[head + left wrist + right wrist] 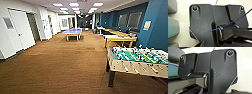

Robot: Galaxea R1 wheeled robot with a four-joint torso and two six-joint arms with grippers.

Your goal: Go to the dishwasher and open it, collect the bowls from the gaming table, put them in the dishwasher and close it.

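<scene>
We are driving along a carpeted hall, a travel step; no dishwasher or bowls that we can make out. The foosball table (138, 60) stands near on the right, a yellow table (120, 38) beyond it. Either pincer's state we cannot tell.

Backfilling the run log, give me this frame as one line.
phase: driving, carpeted hall | right: foosball table | beyond it: yellow table | ahead: blue ping-pong table | left: white double doors | bowls, dishwasher: unseen | end effector states: cannot tell
</scene>
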